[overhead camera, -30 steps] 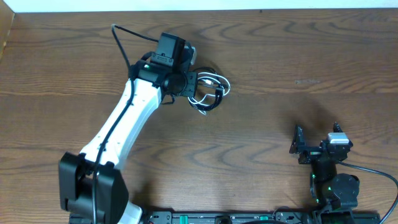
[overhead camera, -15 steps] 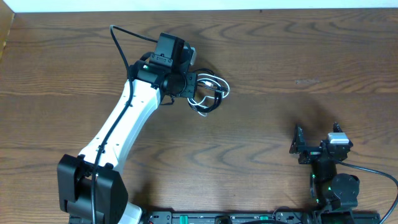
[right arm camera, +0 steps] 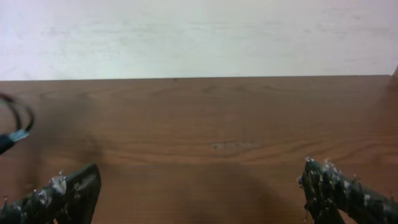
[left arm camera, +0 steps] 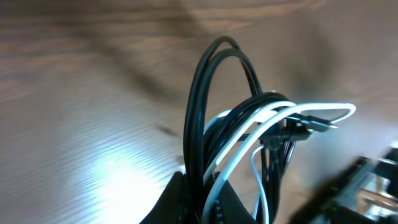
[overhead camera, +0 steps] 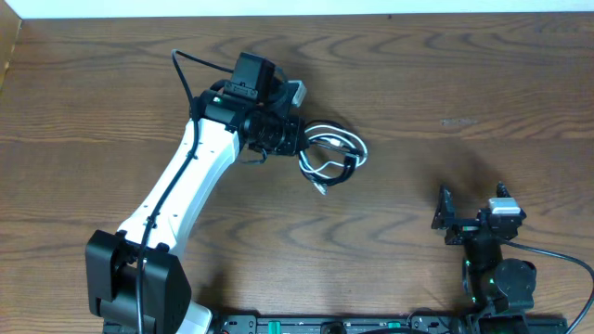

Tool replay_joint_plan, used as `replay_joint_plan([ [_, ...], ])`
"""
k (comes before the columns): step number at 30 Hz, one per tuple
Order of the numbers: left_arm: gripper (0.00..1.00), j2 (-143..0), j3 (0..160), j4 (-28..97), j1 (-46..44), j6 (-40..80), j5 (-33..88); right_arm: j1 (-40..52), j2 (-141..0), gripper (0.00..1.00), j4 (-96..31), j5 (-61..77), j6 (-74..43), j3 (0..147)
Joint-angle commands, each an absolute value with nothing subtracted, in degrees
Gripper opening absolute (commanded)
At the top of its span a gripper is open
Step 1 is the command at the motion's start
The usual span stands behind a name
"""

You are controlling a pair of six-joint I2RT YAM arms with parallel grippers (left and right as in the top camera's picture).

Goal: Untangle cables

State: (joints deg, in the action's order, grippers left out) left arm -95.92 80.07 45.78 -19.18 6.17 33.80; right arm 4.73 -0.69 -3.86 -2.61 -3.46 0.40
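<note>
Near table ctr, left gripper point(left arm camera: 202, 202) pinches the cables point(left arm camera: 258, 115) as one bundle, right gripper point(right arm camera: 199, 177) spread & empty by front-right corner; pulling both cords together could tighten the tangle.

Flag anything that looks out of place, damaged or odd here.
Only the cables stand out: the black cable and white cable are looped through each other in one tangle, pinched in the left gripper. No damage shows. The right gripper sits open, apart from them.
</note>
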Motion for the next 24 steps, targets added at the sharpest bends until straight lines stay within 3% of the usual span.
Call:
replay_joint_plan([
  [1, 0.07, -95.6, 80.5, 43.0, -19.0, 6.5, 47.5, 5.0, -0.4, 0.99, -4.1, 2.2, -10.3, 0.3],
  [10, 0.07, -95.6, 80.5, 37.9, -19.0, 14.0, 43.9, 5.0, -4.1, 0.99, -1.0, 24.6, -21.7, 6.2],
  [19, 0.07, -95.6, 80.5, 37.5, -19.1, 17.4, 42.4, 5.0, -30.7, 0.99, -2.3, 36.4, -36.4, 23.1],
  [24, 0.07, -95.6, 80.5, 37.2, -19.1, 19.2, 42.4, 5.0, -43.4, 0.99, 2.2, 39.5, -36.4, 25.8],
])
